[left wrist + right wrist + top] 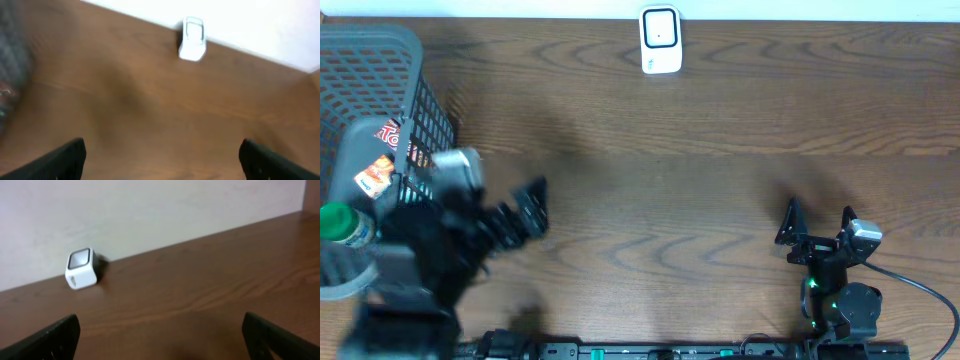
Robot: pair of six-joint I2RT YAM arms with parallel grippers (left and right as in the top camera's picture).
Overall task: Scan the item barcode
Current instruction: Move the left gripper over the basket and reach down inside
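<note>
A white barcode scanner stands at the table's far edge, and it also shows in the left wrist view and the right wrist view. Items lie in the grey basket at the far left: a red and white packet and a green-capped bottle. My left gripper is blurred, just right of the basket, open and empty. The right gripper hovers near the front right, open and empty.
The brown wooden table runs to a white wall behind the scanner. The left arm overlaps the basket's near corner. A cable trails from the camera on the right gripper.
</note>
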